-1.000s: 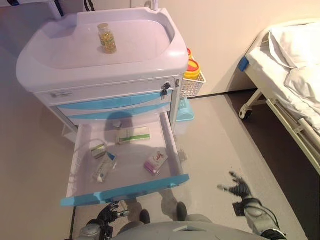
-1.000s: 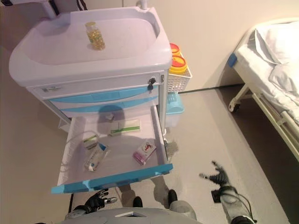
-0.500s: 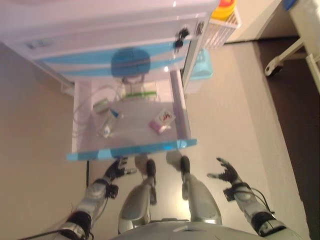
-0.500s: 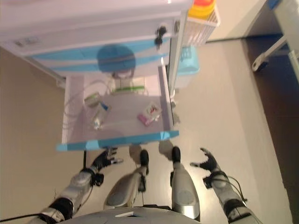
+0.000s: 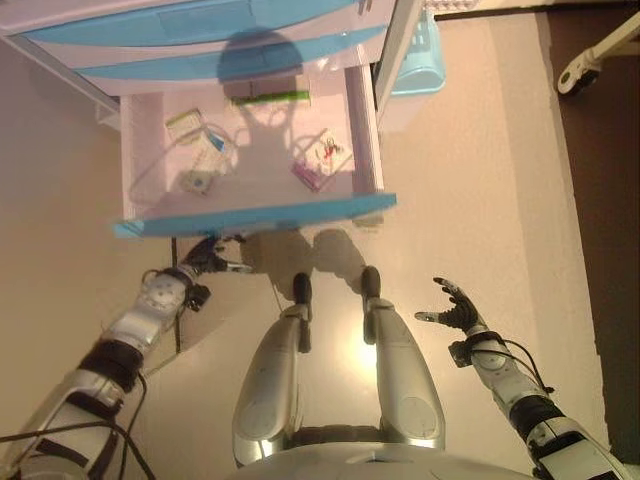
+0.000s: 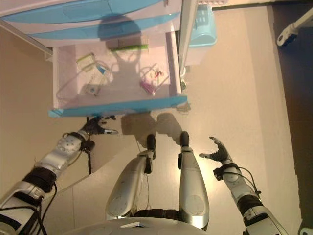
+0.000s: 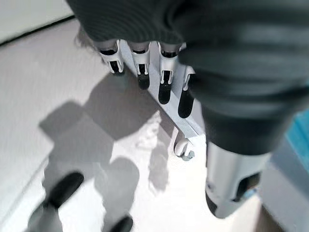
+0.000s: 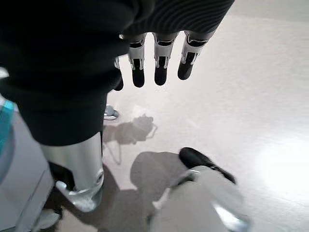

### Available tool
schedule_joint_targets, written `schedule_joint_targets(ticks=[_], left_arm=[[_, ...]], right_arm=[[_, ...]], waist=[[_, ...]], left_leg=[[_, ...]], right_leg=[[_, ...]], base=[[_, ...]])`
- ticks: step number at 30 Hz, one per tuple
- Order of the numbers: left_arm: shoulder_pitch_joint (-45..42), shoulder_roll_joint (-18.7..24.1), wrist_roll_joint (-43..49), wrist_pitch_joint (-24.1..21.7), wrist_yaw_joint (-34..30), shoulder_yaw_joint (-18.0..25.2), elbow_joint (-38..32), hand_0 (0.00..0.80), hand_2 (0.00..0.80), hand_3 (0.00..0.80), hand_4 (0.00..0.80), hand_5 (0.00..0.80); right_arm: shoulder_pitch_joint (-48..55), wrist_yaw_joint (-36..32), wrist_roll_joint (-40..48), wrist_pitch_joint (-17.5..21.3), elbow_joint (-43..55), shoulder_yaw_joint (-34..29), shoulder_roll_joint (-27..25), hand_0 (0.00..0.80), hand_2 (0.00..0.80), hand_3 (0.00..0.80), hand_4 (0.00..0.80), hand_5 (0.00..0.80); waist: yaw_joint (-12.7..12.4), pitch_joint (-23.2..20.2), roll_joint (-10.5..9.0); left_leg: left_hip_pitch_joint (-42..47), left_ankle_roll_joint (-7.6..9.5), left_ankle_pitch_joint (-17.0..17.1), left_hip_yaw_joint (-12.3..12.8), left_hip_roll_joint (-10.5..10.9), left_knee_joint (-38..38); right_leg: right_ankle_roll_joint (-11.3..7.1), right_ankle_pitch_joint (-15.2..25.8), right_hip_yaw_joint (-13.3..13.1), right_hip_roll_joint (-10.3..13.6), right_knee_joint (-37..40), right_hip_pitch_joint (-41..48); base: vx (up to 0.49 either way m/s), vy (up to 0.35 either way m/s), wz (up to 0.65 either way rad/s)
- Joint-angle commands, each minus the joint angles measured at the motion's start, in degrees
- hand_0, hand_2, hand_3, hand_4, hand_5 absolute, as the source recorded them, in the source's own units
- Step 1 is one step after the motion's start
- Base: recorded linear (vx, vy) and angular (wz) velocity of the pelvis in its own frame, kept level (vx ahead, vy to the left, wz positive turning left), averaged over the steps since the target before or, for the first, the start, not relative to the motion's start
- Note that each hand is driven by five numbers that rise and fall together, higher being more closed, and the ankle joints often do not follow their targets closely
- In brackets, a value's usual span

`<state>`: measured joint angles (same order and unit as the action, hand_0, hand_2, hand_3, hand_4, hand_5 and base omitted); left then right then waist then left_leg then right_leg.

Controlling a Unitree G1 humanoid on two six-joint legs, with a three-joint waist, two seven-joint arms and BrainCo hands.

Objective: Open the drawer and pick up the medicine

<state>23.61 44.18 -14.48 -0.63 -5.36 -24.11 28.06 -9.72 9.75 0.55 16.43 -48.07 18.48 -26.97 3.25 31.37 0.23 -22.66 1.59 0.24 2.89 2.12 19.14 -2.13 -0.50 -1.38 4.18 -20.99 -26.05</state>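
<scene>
With the drawer point(image 5: 250, 213) already pulled out, I judge the opening done and the pick as the step in hand. My left hand point(image 5: 205, 257) hangs just below the blue drawer front, fingers point(image 7: 164, 89) straight and slightly spread, thumb apart, holding nothing. My right hand point(image 5: 452, 306) is well off to the side over bare floor, fingers point(image 8: 160, 70) straight and relaxed, likewise empty.

Beyond my left fingertips, past the front panel, the drawer holds several medicines: a pink-and-white box point(image 5: 322, 164) toward the right wall, a green-and-white box point(image 5: 268, 96) at the back, a small green packet point(image 5: 183, 120) and a blister-type pack point(image 5: 200, 181) on the left, with thin clear tubing point(image 5: 150, 175) looped around them.

To do this well, I would lift the left hand clear over the front edge before reaching in, and choose a box lying apart from the tubing, so nothing snags as the fingers close.
</scene>
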Motion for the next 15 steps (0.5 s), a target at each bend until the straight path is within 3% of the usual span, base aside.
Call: schedule_joint_targets(ticks=[1, 9, 15], left_arm=[[12.94, 5.33, 4.67, -0.77, 5.23, 3.61, -0.62, 0.0, 0.0, 0.0, 0.0, 0.0], [35.1, 8.55, 10.46, 2.22, 12.78, -1.58, 20.23, 0.0, 0.0, 0.0, 0.0, 0.0], [48.09, 9.08, 11.4, 4.69, 22.33, -4.2, 34.65, 0.0, 0.0, 0.0, 0.0, 0.0]], right_arm=[[2.81, 0.3, -0.07, 1.67, 2.12, 1.35, -2.49, 0.0, 0.0, 0.0, 0.0, 0.0], [3.03, 0.44, 0.3, 1.81, 3.48, 4.46, -2.83, 0.0, 0.0, 0.0, 0.0, 0.0], [2.35, 1.14, 0.49, 2.93, 2.65, 8.06, -2.53, 0.0, 0.0, 0.0, 0.0, 0.0]], waist=[[2.71, -1.65, 0.06], [6.66, -1.58, -1.78], [9.13, -1.58, -2.98]], left_leg=[[-1.58, 2.98, -7.31, 0.23, 1.41, 6.41], [-4.31, 3.56, -9.89, 3.01, 0.65, 10.26], [-5.58, 3.93, -11.71, 3.79, 0.59, 12.22]], right_leg=[[1.76, -2.87, 0.23, -1.61, -4.8, -0.89], [1.21, -2.07, -3.05, -2.52, -5.79, -4.46], [1.26, -2.25, -5.58, -3.94, -6.6, -6.17]], base=[[-0.007, 0.038, -0.02], [0.002, 0.044, -0.11], [0.023, 0.045, -0.22]])
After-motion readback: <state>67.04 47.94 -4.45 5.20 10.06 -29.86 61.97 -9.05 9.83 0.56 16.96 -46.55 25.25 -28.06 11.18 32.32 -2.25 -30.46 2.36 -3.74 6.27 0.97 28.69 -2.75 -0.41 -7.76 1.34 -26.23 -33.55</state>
